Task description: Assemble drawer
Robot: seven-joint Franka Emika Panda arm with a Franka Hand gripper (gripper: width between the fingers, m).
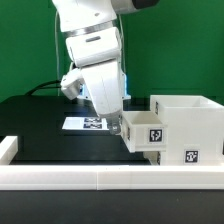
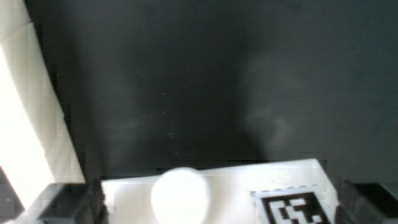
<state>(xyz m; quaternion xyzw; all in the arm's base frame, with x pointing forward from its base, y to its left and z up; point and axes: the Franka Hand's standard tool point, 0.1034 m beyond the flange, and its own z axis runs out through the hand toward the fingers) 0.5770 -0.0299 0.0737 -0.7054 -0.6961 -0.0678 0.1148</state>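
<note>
From the exterior view I have the white two-finger gripper point(image 1: 112, 118) hanging low beside the tall boxy white plastic casing point(image 1: 190, 122), on the exterior view's left of it. A small open-topped white plastic tray point(image 1: 145, 133) sits against that same side of the casing, just off the table and apparently part-way into it, and the gripper's tip meets the tray's near rim. The fingers are spread, not pinching that rim. The long low white rail point(image 1: 60, 180) runs in front of the casing, and the flat white marker board point(image 1: 88, 124) lies behind the gripper, away from the casing.

I judge these parts to be light, stiff, thin-walled and smooth, so liable to slip; the white knob on the tray's front looks the best place to grip, clear of the tags.

In the wrist view a white tagged surface point(image 2: 214, 190) fills the lower picture, probably the tray, with dark finger shapes point(image 2: 68, 205) at its corners; the jaws are open.

The black table point(image 1: 40, 125) is flat and matte. Room is tight between casing and rail, open on the side away from the casing.
</note>
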